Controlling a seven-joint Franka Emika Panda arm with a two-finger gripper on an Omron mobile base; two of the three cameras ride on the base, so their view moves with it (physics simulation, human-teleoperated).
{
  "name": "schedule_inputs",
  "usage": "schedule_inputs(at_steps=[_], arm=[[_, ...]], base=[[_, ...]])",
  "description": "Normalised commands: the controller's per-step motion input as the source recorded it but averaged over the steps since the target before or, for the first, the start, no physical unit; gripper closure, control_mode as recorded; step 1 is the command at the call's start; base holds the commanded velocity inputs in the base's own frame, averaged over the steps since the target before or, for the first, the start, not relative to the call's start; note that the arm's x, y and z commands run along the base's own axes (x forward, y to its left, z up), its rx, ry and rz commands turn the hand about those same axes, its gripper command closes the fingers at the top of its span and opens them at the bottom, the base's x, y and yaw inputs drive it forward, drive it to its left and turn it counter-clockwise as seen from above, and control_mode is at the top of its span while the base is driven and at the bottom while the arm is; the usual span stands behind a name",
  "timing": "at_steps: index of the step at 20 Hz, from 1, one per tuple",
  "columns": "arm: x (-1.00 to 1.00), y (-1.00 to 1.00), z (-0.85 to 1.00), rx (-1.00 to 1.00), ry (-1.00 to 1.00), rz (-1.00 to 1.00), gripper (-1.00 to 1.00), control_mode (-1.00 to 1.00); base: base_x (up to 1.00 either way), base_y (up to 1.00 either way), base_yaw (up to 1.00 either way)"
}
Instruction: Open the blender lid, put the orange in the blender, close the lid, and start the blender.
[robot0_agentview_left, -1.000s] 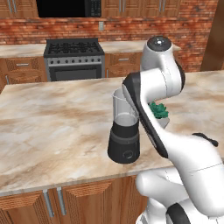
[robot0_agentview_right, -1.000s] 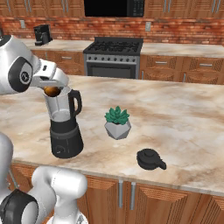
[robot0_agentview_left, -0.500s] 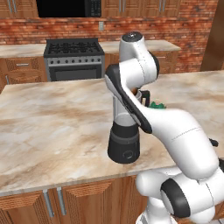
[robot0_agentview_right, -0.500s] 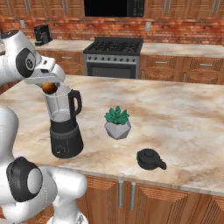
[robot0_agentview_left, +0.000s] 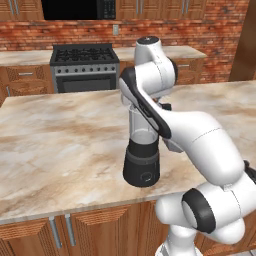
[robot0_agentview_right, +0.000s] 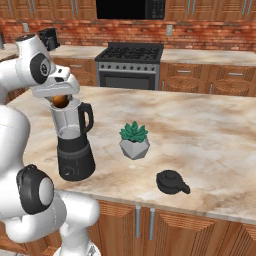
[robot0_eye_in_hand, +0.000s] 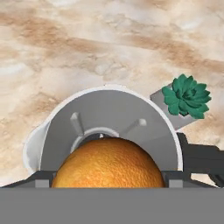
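In your left base view, the countertop blender (robot0_agentview_left: 142, 155) with its black tapered base and clear grey-tinted jar stands on the marble tabletop (robot0_agentview_left: 60, 135), near the front edge. The white arm crosses in front of the jar's upper part and hides its open top, so from here you cannot tell how the pincer stands.

In your right base view, the blender (robot0_agentview_right: 74, 142) sits toward the front left corner of the tabletop (robot0_agentview_right: 200, 130), its black side handle turned to the right. The pincer (robot0_agentview_right: 60, 98) hangs right over the jar's open mouth, clenched on the small round orange fruit (robot0_agentview_right: 60, 101), which sits at rim level and has not dropped into the jar. The green succulent in a grey faceted pot (robot0_agentview_right: 134, 140) stands near the blender on its right. The black round domed blender lid (robot0_agentview_right: 171, 181) with its raised knob lies on the tabletop by the front edge, well apart from the blender and beyond the succulent.

In your hand view, you look straight down into the open jar (robot0_eye_in_hand: 109, 127): its pale rim rings the grey inside, with the blade hub partly visible. The orange (robot0_eye_in_hand: 109, 164) fills the lower middle, held between the dark finger tips at its sides and centred over the jar. The succulent (robot0_eye_in_hand: 186, 97) shows just past the rim at upper right, and the black handle at the right edge.
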Motion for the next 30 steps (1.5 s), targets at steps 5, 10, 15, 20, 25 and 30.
schedule_inputs(at_steps=[5, 10, 15, 20, 25, 30], arm=[[0.15, 0.00, -0.51, 0.00, 0.11, 0.05, 1.00, -1.00], [0.00, 0.00, -0.79, 0.00, 0.11, 0.04, 1.00, -1.00], [0.00, 0.00, -0.50, 0.00, 0.02, 0.01, -1.00, -1.00], [0.00, -0.03, -0.18, 0.01, 0.00, 0.00, -1.00, -1.00], [0.00, -0.03, 0.02, 0.01, 0.00, 0.00, -1.00, -1.00], [0.00, 0.00, 0.22, 0.00, 0.00, 0.00, -1.00, -1.00]], base=[[0.00, 0.00, 0.00], [0.00, 0.00, 0.00], [0.00, 0.00, 0.00], [0.00, 0.00, 0.00], [0.00, 0.00, 0.00], [0.00, 0.00, 0.00]])
